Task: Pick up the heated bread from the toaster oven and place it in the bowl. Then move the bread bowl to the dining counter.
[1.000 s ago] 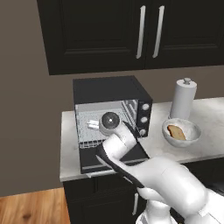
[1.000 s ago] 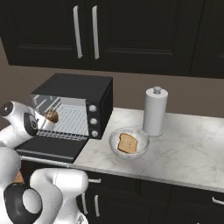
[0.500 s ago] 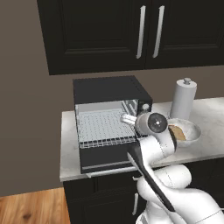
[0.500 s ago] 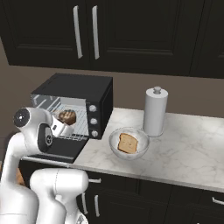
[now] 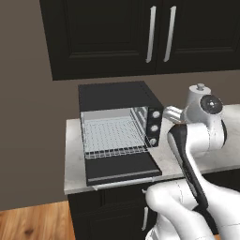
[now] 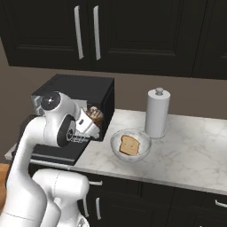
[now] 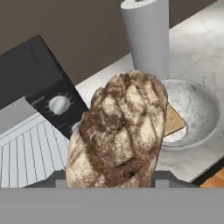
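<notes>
**Bread out of oven, held near bowl**

Toaster oven (image 5: 119, 124) sat behind the pincer, door down, wire rack bare. Paper towel roll (image 6: 157, 112) stood past the pincer, behind the bowl. Bowl (image 6: 131, 144) sat just ahead of the pincer & lower, w/ a flat tan slice (image 6: 130, 145) inside. Pincer (image 6: 91, 120) was pinching the heated bread (image 7: 118, 135), up off the counter, betw. oven & bowl, not over the bowl yet.

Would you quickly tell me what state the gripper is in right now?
Gripper: closed on the bread, carrying it toward the bowl.
</notes>
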Motion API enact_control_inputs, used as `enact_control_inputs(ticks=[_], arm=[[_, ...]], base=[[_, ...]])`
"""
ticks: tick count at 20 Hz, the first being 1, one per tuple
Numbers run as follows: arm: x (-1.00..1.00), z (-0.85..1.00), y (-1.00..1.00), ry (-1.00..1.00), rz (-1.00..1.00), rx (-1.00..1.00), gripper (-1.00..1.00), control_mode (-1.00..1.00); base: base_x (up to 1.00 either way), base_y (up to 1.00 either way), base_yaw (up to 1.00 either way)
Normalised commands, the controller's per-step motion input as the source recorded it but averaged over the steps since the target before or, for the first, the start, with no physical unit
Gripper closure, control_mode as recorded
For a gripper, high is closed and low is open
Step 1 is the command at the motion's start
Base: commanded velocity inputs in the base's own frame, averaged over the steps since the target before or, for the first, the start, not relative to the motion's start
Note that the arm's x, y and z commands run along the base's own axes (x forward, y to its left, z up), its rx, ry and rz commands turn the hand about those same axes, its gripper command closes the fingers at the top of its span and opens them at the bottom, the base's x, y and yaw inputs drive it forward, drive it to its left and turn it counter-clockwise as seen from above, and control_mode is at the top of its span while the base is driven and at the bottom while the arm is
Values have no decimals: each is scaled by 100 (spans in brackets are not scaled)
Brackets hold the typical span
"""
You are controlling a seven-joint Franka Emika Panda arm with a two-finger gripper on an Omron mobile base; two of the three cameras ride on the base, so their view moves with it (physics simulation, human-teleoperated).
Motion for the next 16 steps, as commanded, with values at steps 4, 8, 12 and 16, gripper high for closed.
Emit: enact_control_inputs(ticks=[4, 8, 12, 16], arm=[[12, -19, -100, 19, -5, 0, 100, -100], [11, -23, -78, 7, 0, 0, 100, -100], [36, -58, -64, 9, 0, 0, 100, -100], [23, -39, -58, 15, 0, 0, 100, -100]], base=[[0, 0, 0], [0, 0, 0], [0, 0, 0], [0, 0, 0]])
